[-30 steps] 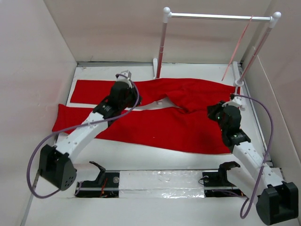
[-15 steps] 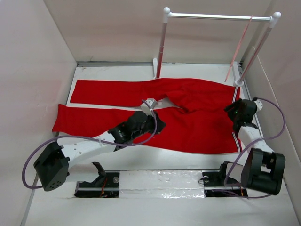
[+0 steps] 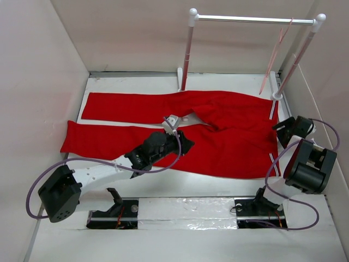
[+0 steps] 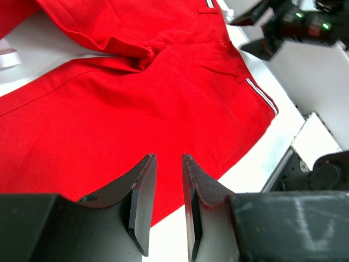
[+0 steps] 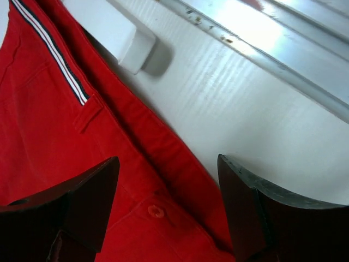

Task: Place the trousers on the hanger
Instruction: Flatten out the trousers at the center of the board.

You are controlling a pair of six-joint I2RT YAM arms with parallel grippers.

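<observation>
- Trousers (image 3: 229, 143) are spread flat on the table (image 3: 163, 183); hanger (image 3: 275, 54) is hung from the rack (image 3: 251, 19)
- Left pincer (image 4: 168, 156) is narrowly released, right pincer (image 5: 168, 161) widely; nothing is held
- Waistband is best gripped at both ends

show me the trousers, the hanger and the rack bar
trousers (image 3: 240, 143), top view, flat cloth near the waist
hanger (image 3: 275, 57), top view, middle of its long slanted wire
rack bar (image 3: 253, 19), top view, middle of the silver bar

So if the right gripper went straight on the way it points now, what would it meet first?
Probably the trousers: their edge by the button lies right ahead of the right gripper, though depth is unclear.
</observation>
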